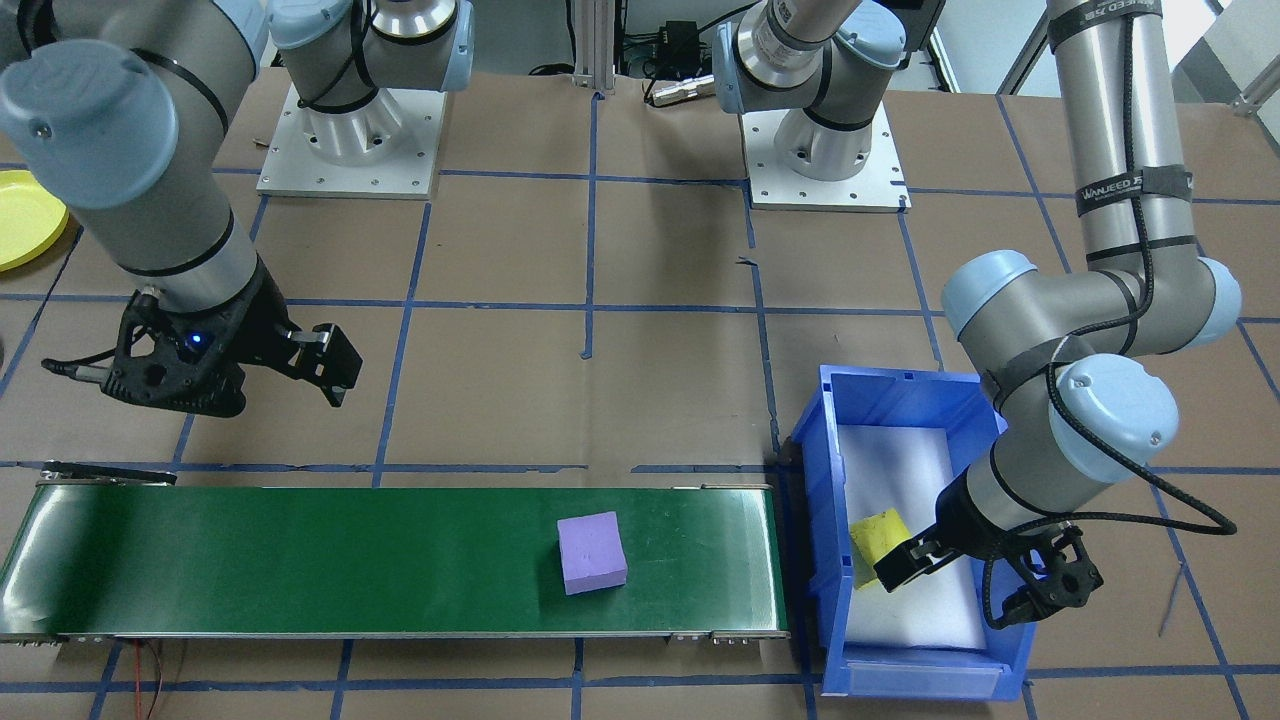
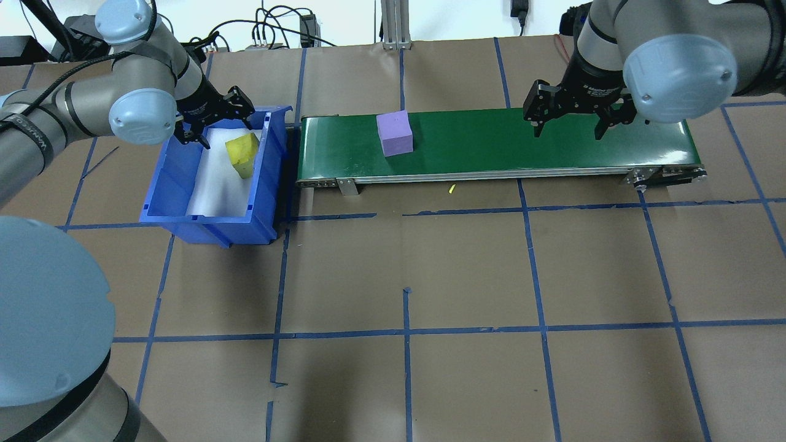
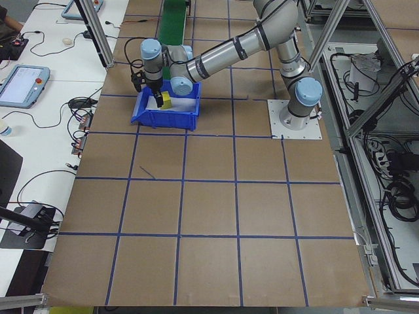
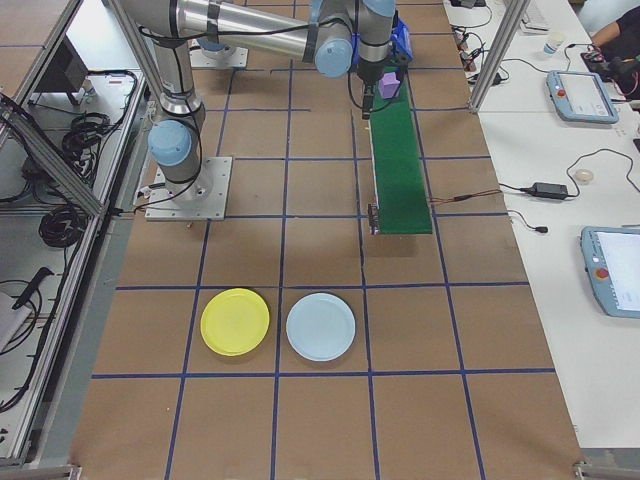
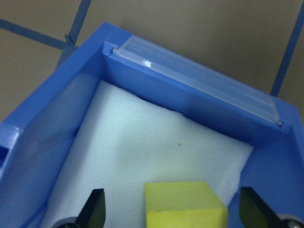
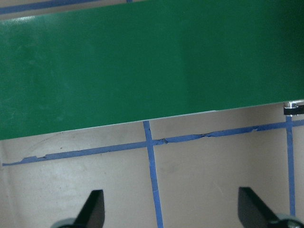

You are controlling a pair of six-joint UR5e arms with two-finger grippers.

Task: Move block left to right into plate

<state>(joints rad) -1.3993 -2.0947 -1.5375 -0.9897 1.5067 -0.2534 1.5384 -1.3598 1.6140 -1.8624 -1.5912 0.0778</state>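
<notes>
Brown paper taped into blue squares covers my table (image 2: 466,270), with a green conveyor belt (image 2: 491,144) running along it. My left gripper (image 5: 171,213) hangs spread wide inside the blue bin (image 2: 212,215), a yellow block (image 5: 183,206) between its fingers — ungripped. A purple block (image 2: 394,133) sits on the belt. My right gripper (image 2: 570,120) hovers open and empty over the table beside the belt. The yellow plate (image 4: 235,321) lies well apart, beside a pale blue one (image 4: 320,326).

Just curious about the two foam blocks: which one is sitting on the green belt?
The purple block. The yellow block lies in the blue bin instead.
</notes>
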